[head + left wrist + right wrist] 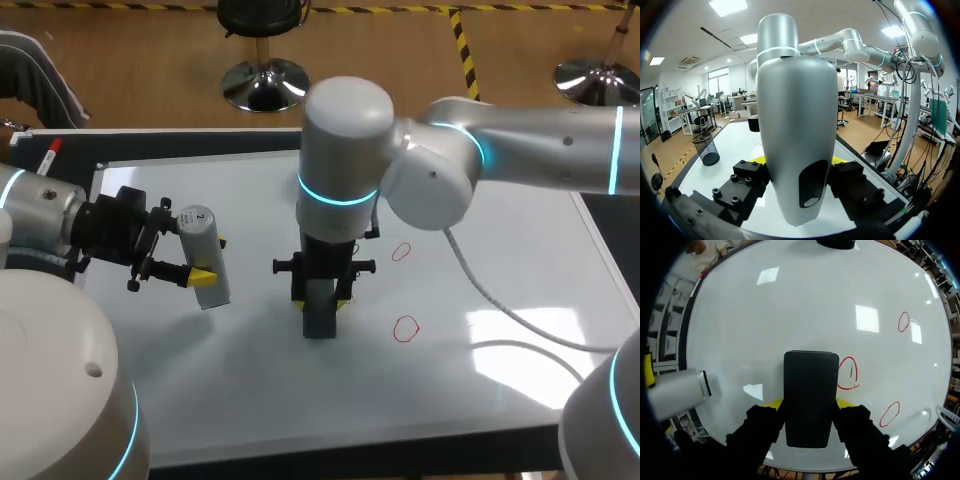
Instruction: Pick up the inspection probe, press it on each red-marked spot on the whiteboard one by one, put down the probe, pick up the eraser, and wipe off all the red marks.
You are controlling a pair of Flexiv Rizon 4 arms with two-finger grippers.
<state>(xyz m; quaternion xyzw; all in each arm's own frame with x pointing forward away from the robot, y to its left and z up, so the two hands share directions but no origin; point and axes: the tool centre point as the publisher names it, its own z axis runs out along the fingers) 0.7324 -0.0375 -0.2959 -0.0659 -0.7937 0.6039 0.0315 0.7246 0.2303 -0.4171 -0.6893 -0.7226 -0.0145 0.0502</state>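
Observation:
My left gripper (pixel 205 258) is shut on the grey inspection probe (pixel 203 255), holding it in the air over the left part of the whiteboard (pixel 250 200). The probe (pixel 795 135) stands between that gripper's (pixel 799 165) fingers in the left wrist view. My right gripper (pixel 320 300) points down over the board's middle, shut on the dark eraser (pixel 320 318), whose lower end is at or just above the board. In the right wrist view a red ring (pixel 849 373) lies right beside the eraser (pixel 810 397); two more red rings (pixel 903 321) (pixel 889 413) lie farther off. Red rings (pixel 401 252) (pixel 405 328) show right of the eraser.
A red-capped marker (pixel 50 155) lies off the board's far left corner. A thin grey cable (pixel 490 300) from my right arm trails over the board's right part. The probe (pixel 677 392) hangs off to one side of my right gripper (pixel 810 407).

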